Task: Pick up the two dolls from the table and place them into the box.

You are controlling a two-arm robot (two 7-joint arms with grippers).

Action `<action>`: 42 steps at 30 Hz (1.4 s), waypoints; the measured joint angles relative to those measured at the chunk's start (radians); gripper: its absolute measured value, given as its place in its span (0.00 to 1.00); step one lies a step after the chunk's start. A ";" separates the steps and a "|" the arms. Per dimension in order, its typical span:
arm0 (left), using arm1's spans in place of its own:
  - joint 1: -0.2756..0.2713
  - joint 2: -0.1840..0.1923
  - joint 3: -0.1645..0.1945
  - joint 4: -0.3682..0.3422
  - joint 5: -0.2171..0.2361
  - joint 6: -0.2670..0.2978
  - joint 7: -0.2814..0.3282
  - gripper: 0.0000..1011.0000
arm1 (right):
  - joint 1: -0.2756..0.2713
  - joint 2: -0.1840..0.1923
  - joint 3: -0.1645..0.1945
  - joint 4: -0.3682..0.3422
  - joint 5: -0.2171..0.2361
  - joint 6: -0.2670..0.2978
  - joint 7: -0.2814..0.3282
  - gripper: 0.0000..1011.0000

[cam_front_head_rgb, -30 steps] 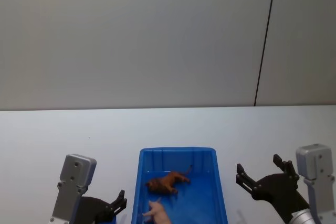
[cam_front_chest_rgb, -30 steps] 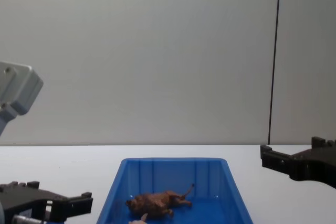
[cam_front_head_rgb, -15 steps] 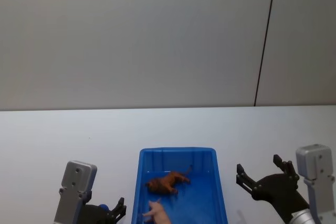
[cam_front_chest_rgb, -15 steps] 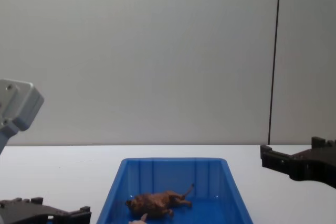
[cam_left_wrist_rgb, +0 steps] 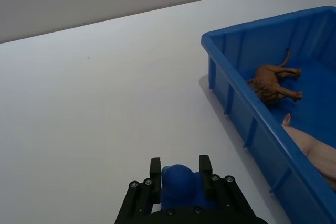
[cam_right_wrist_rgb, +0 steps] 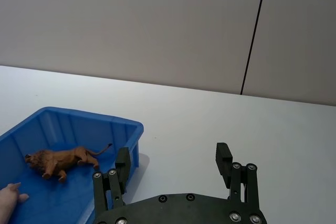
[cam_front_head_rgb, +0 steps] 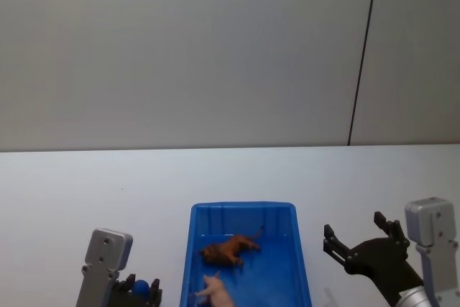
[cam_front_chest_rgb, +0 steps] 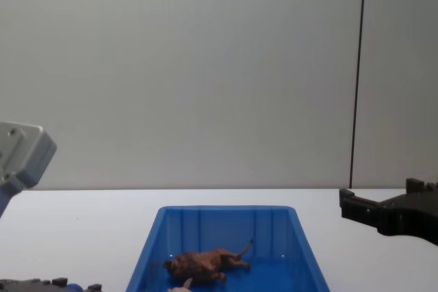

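Two dolls already lie inside the box, low in the centre of the head view; the brown doll is on its side on the blue floor, and the pink doll lies just below it, cut by the bottom edge of the frame. The table around the box still carries a blue doll, so the placing is not done and what remains is to put it in the box.

The left gripper sits low at the bottom left of the head view, beside the box's left wall; in the left wrist view its jaws stand narrow, with a small blue doll between them. The right gripper, at the lower right, hangs above the table with its jaws wide and nothing in them.

To finish well, I judge that the left arm should grip the blue doll and carry it into the box; that arm is nearest the wall and risks nudging it, so lift before swinging.
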 joint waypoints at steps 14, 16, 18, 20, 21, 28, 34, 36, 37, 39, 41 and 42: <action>0.008 -0.005 -0.005 -0.002 0.014 -0.024 -0.001 0.24 | 0.000 0.000 0.000 0.000 0.000 0.000 0.000 0.99; 0.008 -0.006 -0.006 -0.005 0.020 -0.034 -0.005 0.23 | 0.000 0.000 0.000 0.000 0.000 0.000 0.000 0.99; 0.007 -0.006 -0.008 -0.009 0.028 -0.046 -0.012 0.23 | 0.000 0.000 0.000 0.000 0.000 0.000 0.000 0.99; 0.005 -0.006 -0.010 -0.015 0.038 -0.062 -0.020 0.22 | 0.000 0.000 0.000 0.000 0.000 0.000 0.000 0.99; 0.004 -0.006 -0.010 -0.017 0.041 -0.066 -0.023 0.21 | 0.000 0.000 0.000 0.000 0.000 0.000 0.000 0.99; -0.010 -0.005 -0.018 -0.042 0.079 -0.119 -0.069 0.18 | 0.000 0.000 0.000 0.000 0.000 0.000 0.000 0.99; -0.025 -0.004 -0.024 -0.056 0.100 -0.161 -0.123 0.16 | 0.000 0.000 0.000 0.000 0.000 0.000 0.000 0.99; -0.032 -0.004 -0.026 -0.060 0.105 -0.179 -0.147 0.16 | 0.000 0.000 0.000 0.000 0.000 0.000 0.000 0.99; -0.034 -0.004 -0.026 -0.060 0.107 -0.187 -0.159 0.16 | 0.000 0.000 0.000 0.000 0.000 0.000 0.000 0.99; -0.039 -0.004 -0.028 -0.061 0.108 -0.200 -0.178 0.16 | 0.000 0.000 0.000 0.000 0.000 0.000 0.000 0.99; -0.048 -0.006 -0.030 -0.062 0.108 -0.226 -0.219 0.16 | 0.000 0.000 0.000 0.000 0.000 0.000 0.000 0.99; -0.051 -0.006 -0.031 -0.062 0.108 -0.232 -0.228 0.16 | 0.000 0.000 0.000 0.000 0.000 0.000 0.000 0.99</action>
